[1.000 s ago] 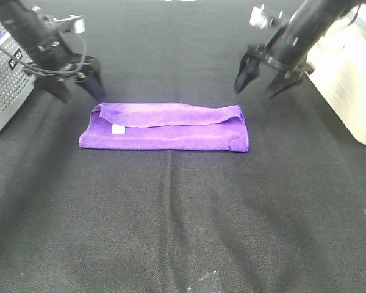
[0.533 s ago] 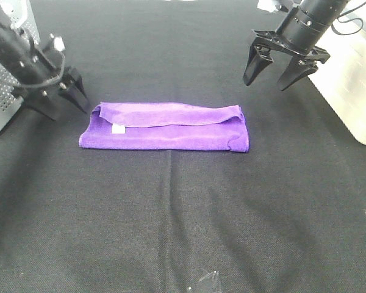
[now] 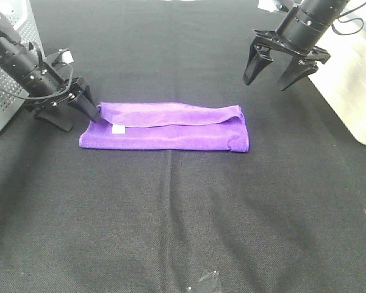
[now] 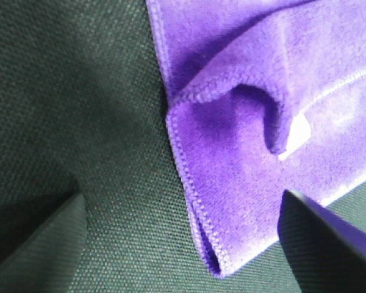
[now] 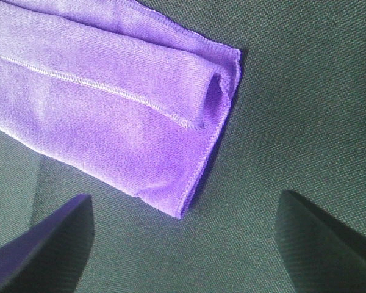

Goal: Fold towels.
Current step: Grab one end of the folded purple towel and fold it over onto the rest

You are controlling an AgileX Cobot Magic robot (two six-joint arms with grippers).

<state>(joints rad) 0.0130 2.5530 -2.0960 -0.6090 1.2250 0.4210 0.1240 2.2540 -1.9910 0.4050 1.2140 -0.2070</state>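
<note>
The purple towel point(image 3: 165, 125) lies folded in half as a long strip on the black table, with its white tag point(image 3: 118, 128) near the left end. My left gripper point(image 3: 79, 119) is open and low at the towel's left end, one fingertip point(image 3: 93, 113) at its far left corner. The left wrist view shows the towel's end point(image 4: 232, 122) and tag point(image 4: 296, 134) between the open fingers point(image 4: 329, 244). My right gripper point(image 3: 272, 74) is open and empty, raised behind the towel's right end. The right wrist view shows that end point(image 5: 110, 116) below.
A grey perforated basket point(image 3: 6, 91) stands at the left edge, close behind my left arm. A white container point(image 3: 354, 79) stands at the right edge. Small bits of clear tape point(image 3: 207, 281) lie near the table's front edge.
My left gripper has moved down to the towel's left end. My right gripper rose and drew back a little a second ago and has since held still. The towel has not moved.
</note>
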